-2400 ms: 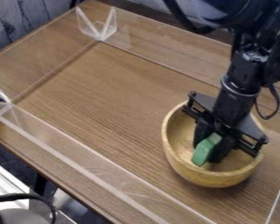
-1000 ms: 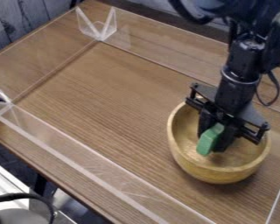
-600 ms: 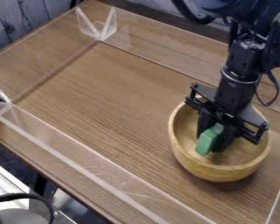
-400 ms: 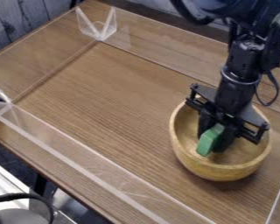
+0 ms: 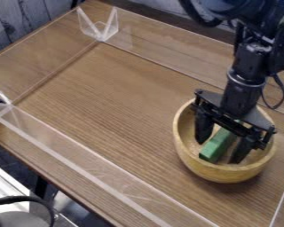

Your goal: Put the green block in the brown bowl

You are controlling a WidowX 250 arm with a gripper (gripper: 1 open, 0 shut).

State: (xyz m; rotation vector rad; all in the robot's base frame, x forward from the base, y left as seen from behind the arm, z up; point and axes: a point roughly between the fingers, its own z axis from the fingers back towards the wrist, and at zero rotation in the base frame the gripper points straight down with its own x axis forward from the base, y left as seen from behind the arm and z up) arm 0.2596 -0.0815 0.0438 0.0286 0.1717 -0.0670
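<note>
no readable text or labels

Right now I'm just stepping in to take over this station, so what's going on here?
A single robot arm is working over a wooden table. Its gripper points straight down into the brown wooden bowl, with the fingers spread apart. The green block lies inside the bowl between the fingers, tilted against the inner wall. The gripper looks open, so the block seems to be released into the bowl.
</note>
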